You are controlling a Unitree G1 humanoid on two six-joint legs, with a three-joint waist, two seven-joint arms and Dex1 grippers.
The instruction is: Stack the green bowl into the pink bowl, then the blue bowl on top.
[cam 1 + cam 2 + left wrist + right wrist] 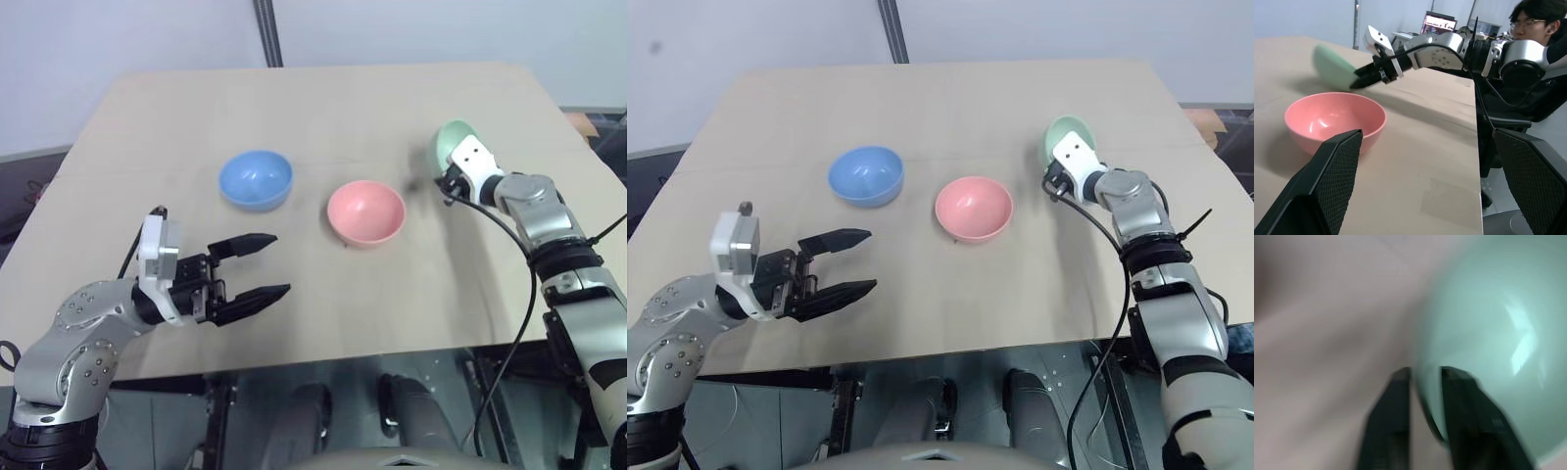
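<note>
On the tan desk (323, 108) we see the blue bowl (255, 179) left of the pink bowl (365, 211). Right hand (1422, 377) is clenched on the tilted green bowl's (1488, 342) rim at the desk's right side. Left hand (257, 267) hangs released.

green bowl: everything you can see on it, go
The green bowl is a small, round, pale mint bowl, smooth, plain and glossy like plastic, with a highlight inside. It is tipped on edge, opening facing the camera in the head views, at the table's far right, apart from the pink bowl. The right gripper is shut on its rim, one finger inside and one outside. Whether its lower edge touches the table I cannot tell.
</note>
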